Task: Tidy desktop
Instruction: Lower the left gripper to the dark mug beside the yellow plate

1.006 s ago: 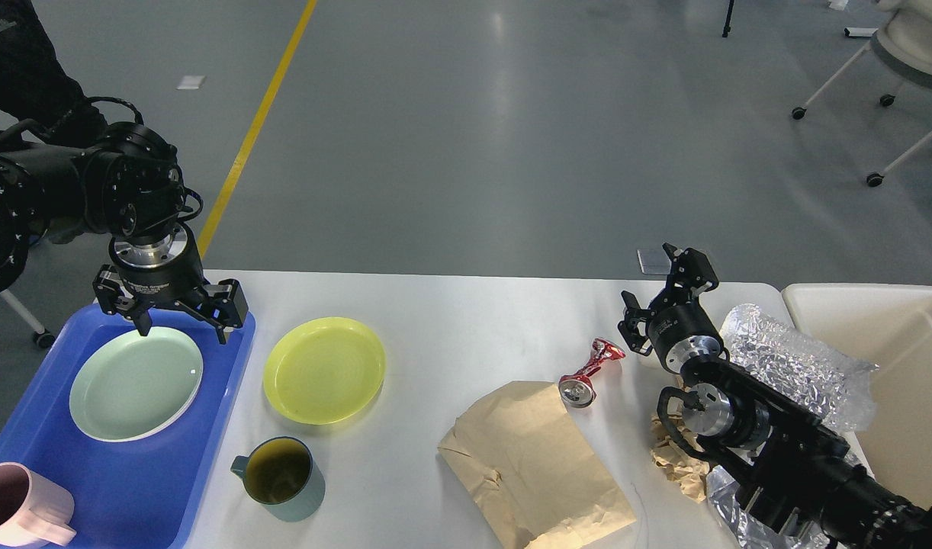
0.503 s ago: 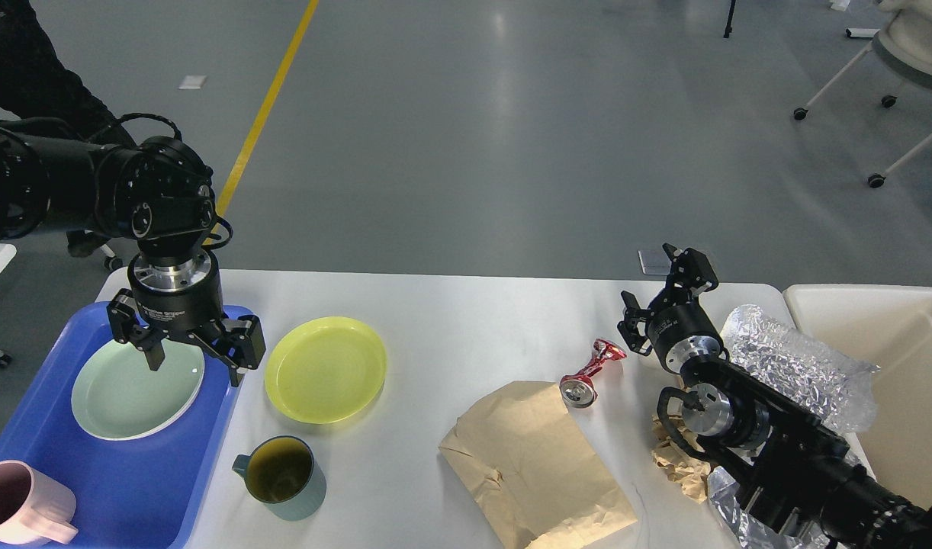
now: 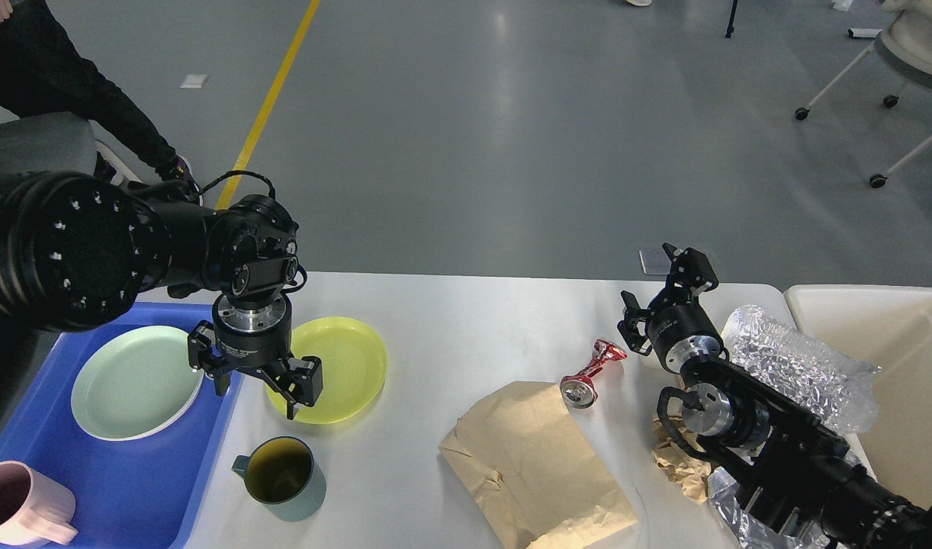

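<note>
The white desktop (image 3: 466,320) carries a yellow plate (image 3: 348,366), a teal mug (image 3: 279,473), a crushed red can (image 3: 588,374), a brown paper bag (image 3: 535,457) and crumpled brown paper (image 3: 676,461). My left gripper (image 3: 256,393) points down, open and empty, over the left edge of the yellow plate, beside the tray's right rim. My right gripper (image 3: 653,278) is open and empty, held above the table just right of the red can.
A blue tray (image 3: 153,480) at the left holds a pale green plate (image 3: 130,381) and a pink mug (image 3: 20,507). A beige bin (image 3: 893,343) stands at the right, with crinkled clear bubble wrap (image 3: 794,366) against it. A person stands beyond the left arm.
My left gripper has moved right and a little down, from above the green plate on the tray to over the yellow plate's left edge. The right arm has not moved.
</note>
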Controlling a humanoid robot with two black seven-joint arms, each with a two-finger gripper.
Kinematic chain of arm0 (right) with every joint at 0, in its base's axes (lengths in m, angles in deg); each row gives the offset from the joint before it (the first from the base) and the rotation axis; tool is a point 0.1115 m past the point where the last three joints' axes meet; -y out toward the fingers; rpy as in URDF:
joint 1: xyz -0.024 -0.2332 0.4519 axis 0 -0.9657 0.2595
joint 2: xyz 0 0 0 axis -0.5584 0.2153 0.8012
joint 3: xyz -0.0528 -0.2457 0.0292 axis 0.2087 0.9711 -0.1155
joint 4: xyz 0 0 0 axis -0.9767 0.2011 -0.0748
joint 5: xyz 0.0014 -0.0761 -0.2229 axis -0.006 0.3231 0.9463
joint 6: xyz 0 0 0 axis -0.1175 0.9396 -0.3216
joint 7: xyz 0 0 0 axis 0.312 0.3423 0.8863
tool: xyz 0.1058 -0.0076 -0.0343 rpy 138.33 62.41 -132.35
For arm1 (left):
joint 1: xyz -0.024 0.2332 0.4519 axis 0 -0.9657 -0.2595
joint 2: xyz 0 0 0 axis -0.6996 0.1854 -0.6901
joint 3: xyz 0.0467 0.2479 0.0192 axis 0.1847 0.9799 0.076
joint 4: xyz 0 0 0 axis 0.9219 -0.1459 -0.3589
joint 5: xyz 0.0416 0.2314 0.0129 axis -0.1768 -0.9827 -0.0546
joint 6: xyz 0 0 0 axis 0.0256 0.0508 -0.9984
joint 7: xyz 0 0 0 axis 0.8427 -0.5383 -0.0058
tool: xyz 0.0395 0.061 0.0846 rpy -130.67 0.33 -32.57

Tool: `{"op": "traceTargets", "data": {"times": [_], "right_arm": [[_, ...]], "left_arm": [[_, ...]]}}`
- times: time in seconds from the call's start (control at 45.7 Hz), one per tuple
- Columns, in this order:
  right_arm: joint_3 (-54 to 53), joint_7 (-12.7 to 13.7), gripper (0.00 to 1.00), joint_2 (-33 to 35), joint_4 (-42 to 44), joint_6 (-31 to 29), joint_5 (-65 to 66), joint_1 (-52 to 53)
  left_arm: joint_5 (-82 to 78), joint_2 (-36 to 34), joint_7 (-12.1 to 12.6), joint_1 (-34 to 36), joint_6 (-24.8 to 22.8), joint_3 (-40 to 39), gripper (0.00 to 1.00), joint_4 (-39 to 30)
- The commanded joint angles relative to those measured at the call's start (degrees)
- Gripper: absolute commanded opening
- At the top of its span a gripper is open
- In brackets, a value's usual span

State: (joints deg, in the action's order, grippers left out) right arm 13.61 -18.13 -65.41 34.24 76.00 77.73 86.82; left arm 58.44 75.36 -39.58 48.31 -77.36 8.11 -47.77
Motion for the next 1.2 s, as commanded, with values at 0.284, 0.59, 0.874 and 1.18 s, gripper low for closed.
{"op": "traceTargets", "data": {"times": [0.284, 0.59, 0.874, 1.18], "right_arm": [[0.00, 0.00, 1.00, 0.00, 0.00, 0.00, 0.00, 0.00], [0.00, 0.00, 1.00, 0.00, 0.00, 0.00, 0.00, 0.00], [0.00, 0.00, 1.00, 0.00, 0.00, 0.00, 0.00, 0.00], [0.00, 0.00, 1.00, 0.00, 0.00, 0.00, 0.00, 0.00]], "left_arm": [[-0.36, 1.15, 0.44, -3.21, 0.00, -0.84, 0.96, -0.30], [-0.36, 1.24, 0.62, -5.23, 0.00, -0.84, 0.96, 0.13], [-0.45, 1.50, 0.62, -6.73, 0.00, -0.75, 0.94, 1.89], [-0.45, 3.70, 0.71, -10.51, 0.00, -0.31, 0.83, 6.11]]}}
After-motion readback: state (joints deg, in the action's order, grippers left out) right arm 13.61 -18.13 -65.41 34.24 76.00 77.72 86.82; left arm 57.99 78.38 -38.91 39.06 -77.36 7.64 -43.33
